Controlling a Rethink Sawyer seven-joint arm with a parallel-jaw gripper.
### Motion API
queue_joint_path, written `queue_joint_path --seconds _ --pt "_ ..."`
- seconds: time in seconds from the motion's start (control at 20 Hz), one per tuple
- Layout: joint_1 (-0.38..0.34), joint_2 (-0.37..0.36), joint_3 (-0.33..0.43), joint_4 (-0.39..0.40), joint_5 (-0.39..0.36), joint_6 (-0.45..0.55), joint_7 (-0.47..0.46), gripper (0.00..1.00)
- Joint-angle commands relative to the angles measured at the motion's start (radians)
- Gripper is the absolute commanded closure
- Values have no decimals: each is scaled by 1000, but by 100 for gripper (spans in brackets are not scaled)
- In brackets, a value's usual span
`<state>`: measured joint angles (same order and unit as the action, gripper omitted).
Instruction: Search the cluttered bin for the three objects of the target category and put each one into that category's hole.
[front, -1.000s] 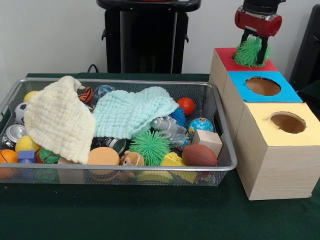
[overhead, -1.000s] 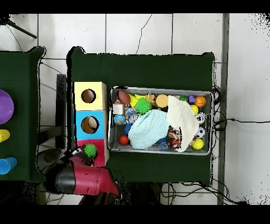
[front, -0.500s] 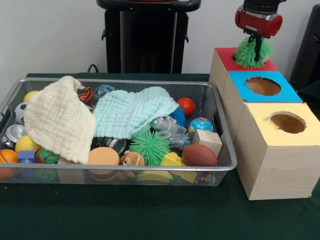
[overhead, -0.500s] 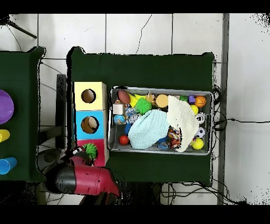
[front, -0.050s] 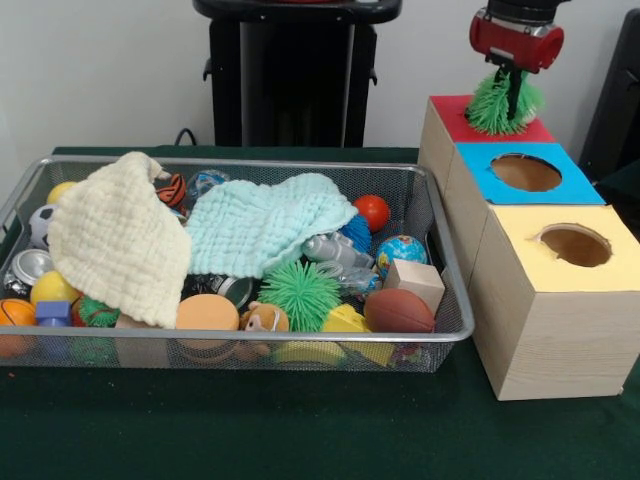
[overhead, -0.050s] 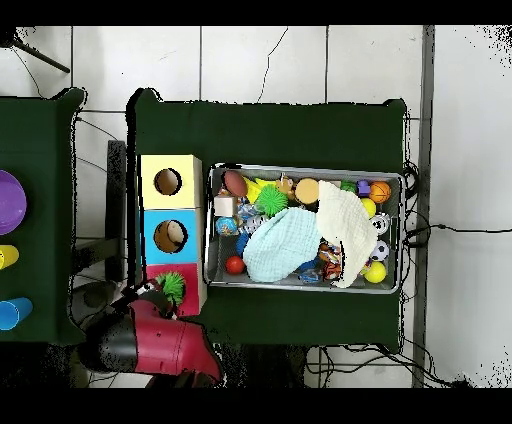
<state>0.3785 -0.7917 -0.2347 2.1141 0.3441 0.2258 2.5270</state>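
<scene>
A: Start at the left of the front view. What's in the wire bin (front, -0.050s: 440, 335)?

B: A cream cloth (front, -0.050s: 115, 240) is draped over the left end, with a soccer ball (front, -0.050s: 40, 225), a silver can (front, -0.050s: 25, 268) and a yellow ball (front, -0.050s: 52, 288) showing at its edge. Beside it a pale blue cloth (front, -0.050s: 265, 222) covers the middle.

A: And in front of the cloths?

B: A green spiky ball (front, -0.050s: 300, 293) lies near the front wall, next to an orange disc (front, -0.050s: 207, 313). To the right are a red ball (front, -0.050s: 372, 211), a globe ball (front, -0.050s: 402, 252), a wooden cube (front, -0.050s: 414, 282) and a small brown football (front, -0.050s: 399, 311).

A: Right of the bin?

B: Three wooden boxes stand in a row on the green counter (front, -0.050s: 300, 425): yellow top (front, -0.050s: 560, 262) nearest, blue top (front, -0.050s: 500, 185) in the middle, red top (front, -0.050s: 455, 120) farthest.

A: Where's the end effector?

B: The end effector (front, -0.050s: 509, 100) hangs over the red-topped box, its black fingers closed into a second spiky green ball (front, -0.050s: 492, 105) that sits on the red top. The overhead view shows the same ball (overhead, -0.050s: 171, 286) on the red square.
</scene>
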Motion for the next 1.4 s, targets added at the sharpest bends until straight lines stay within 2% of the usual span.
queue_joint_path --seconds 0.05,0.1,0.2,0.7,0.95,1.4 --pt "141 -76 -137 -179 -15 419 267 100" --pt "145 -105 -153 -202 -20 491 283 100" --pt "143 -135 -161 -223 -20 565 284 100" --pt "179 -155 -209 -274 4 667 306 100" --pt "138 -143 -201 -263 9 635 244 100" --pt "5 -109 -147 -246 -12 565 99 100"
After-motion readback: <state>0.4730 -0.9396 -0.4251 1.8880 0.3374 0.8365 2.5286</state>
